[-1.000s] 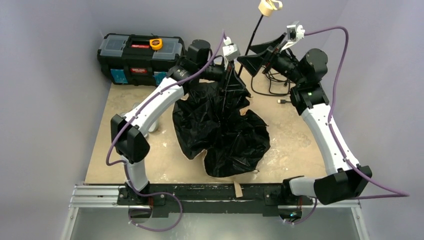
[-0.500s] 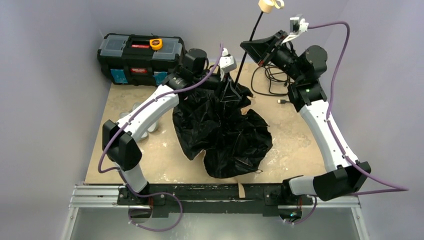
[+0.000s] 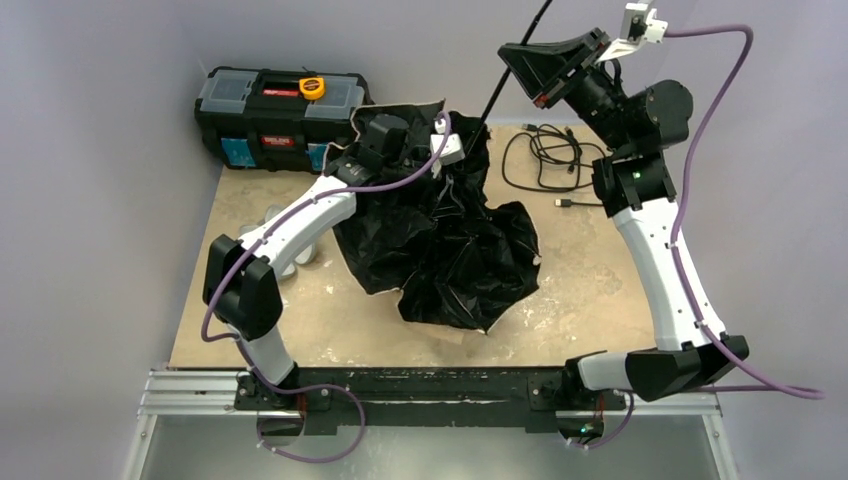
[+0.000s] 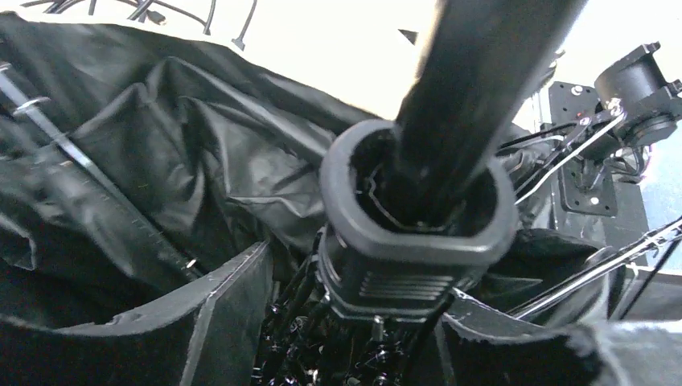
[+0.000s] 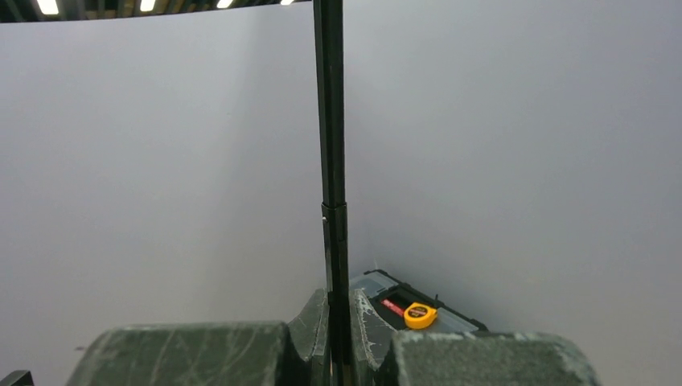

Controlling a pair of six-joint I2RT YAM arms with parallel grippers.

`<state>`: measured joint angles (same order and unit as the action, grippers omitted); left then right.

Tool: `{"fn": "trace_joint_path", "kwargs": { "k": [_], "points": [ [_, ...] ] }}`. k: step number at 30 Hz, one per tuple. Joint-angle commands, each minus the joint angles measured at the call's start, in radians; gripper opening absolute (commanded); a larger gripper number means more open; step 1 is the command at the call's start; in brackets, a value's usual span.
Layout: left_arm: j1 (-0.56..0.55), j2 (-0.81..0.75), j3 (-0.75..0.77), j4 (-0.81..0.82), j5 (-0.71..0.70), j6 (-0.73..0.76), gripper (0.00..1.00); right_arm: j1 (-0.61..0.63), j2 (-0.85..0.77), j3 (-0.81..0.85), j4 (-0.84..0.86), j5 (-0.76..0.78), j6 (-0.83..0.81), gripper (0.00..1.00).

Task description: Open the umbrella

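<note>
Pale grey-lilac walls (image 3: 90,120); tan tabletop (image 3: 590,290); ceiling lights (image 5: 48,6) overhead.

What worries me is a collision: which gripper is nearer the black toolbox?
Left. The left gripper sits in the umbrella just right of the toolbox; the right gripper is raised farther right, on the shaft.

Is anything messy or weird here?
Yes. The umbrella sags in a crumpled black heap on the table instead of spreading out. To the right of it, a black cable lies in a loose tangle.

Lab booth (grey walls (image 3: 100,150), toolbox (image 3: 283,115))
</note>
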<state>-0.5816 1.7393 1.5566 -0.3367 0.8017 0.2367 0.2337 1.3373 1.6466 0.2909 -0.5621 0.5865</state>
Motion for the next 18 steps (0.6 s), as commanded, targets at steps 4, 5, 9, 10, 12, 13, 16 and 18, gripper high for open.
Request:
{"fn": "trace_joint_path", "kwargs": {
  "k": [4,5,9,10,12,13,16,18],
  "points": [
    [0.044,0.017,-0.077,-0.081,-0.108,0.125,0.8,-0.002,-0.014,0.122,0.097,0.063,0.029,0.0],
    [0.05,0.012,-0.093,-0.082,-0.116,0.139,0.92,-0.002,-0.015,0.125,0.091,0.062,0.023,0.0],
    [0.069,-0.042,-0.158,-0.099,-0.121,0.256,1.0,-0.003,-0.037,0.088,0.066,0.066,-0.046,0.0],
    [0.07,-0.06,-0.178,-0.093,-0.121,0.286,1.0,-0.003,-0.045,0.067,0.054,0.07,-0.072,0.0],
    [0.07,-0.093,-0.222,-0.065,-0.115,0.333,1.0,-0.002,-0.063,0.017,0.034,0.065,-0.106,0.0],
    [0.069,-0.106,-0.24,-0.052,-0.106,0.349,1.0,-0.002,-0.071,-0.011,0.029,0.057,-0.123,0.0],
    [0.065,-0.126,-0.273,-0.009,-0.084,0.376,1.0,-0.001,-0.096,-0.079,0.014,0.057,-0.23,0.0],
    [0.058,-0.143,-0.295,0.096,-0.104,0.293,1.0,-0.002,-0.1,-0.085,-0.019,0.041,-0.265,0.0]
  ]
}}
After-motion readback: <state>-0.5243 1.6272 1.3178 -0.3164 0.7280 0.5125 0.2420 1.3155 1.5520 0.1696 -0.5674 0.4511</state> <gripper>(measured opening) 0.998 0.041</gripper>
